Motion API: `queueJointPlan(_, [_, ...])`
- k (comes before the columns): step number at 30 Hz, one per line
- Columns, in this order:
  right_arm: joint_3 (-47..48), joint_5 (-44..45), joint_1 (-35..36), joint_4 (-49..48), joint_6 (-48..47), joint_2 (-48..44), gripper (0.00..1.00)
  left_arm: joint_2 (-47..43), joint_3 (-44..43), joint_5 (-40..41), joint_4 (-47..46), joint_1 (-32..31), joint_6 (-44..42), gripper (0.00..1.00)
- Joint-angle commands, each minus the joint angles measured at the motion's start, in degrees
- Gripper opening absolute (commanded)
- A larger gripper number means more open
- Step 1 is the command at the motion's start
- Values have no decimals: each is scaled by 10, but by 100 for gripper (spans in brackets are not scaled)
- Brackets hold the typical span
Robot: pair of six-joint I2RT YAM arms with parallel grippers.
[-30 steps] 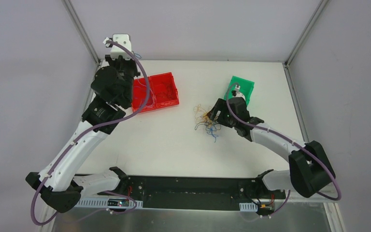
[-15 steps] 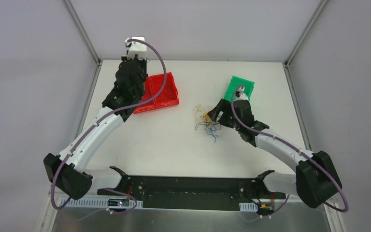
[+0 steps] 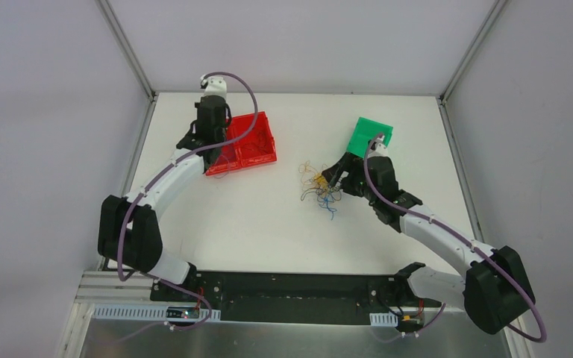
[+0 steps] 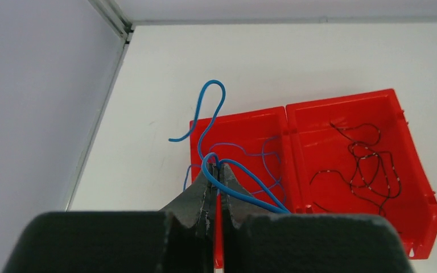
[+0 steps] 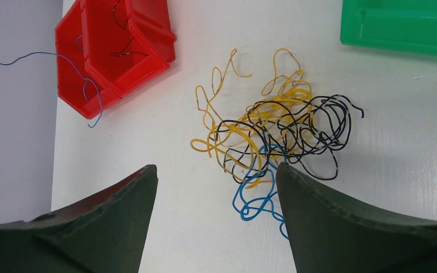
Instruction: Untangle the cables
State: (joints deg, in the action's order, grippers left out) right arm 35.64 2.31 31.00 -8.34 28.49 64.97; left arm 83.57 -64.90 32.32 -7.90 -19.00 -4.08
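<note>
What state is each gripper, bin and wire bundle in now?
left gripper, shut on a blue wire over the red bin.
right gripper, open above the tangle.
tangle, yellow, black and blue wires knotted together.
red bin, blue wires in one compartment, black wires in the other.
green bin, nothing seen inside.

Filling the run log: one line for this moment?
left gripper: shut on blue cable, over red bin | right gripper: open above cable tangle
</note>
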Motion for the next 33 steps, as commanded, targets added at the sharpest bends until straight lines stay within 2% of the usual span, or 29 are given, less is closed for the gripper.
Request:
queueJointPlan(1, [-4, 1, 1, -27, 8, -14, 80, 56, -50, -68, 68, 18, 39, 0])
queueJointPlan(5, [-5, 2, 1, -27, 8, -17, 80, 118, -99, -78, 177, 20, 104, 0])
queueJointPlan(9, [-10, 5, 0, -27, 8, -24, 80, 141, -94, -103, 180, 22, 152, 0])
queueJointPlan(16, [-14, 11, 1, -27, 8, -38, 80, 190, -89, -102, 187, 26, 183, 0])
queueJointPlan(24, [-22, 18, 0, -27, 8, -55, 81, 252, -103, -145, 214, 41, 207, 0])
queueJointPlan(25, [-22, 18, 0, -27, 7, -56, 81, 255, -110, -153, 224, 45, 215, 2])
queueJointPlan(27, [-23, 20, 0, -27, 7, -58, 81, 254, -123, -174, 245, 55, 233, 16])
queueJointPlan(28, [-23, 21, -1, -27, 7, -59, 81, 244, -126, -181, 251, 60, 241, 19])
queueJointPlan(33, [-23, 21, 0, -27, 7, -59, 81, 178, -115, -183, 254, 79, 275, 24])
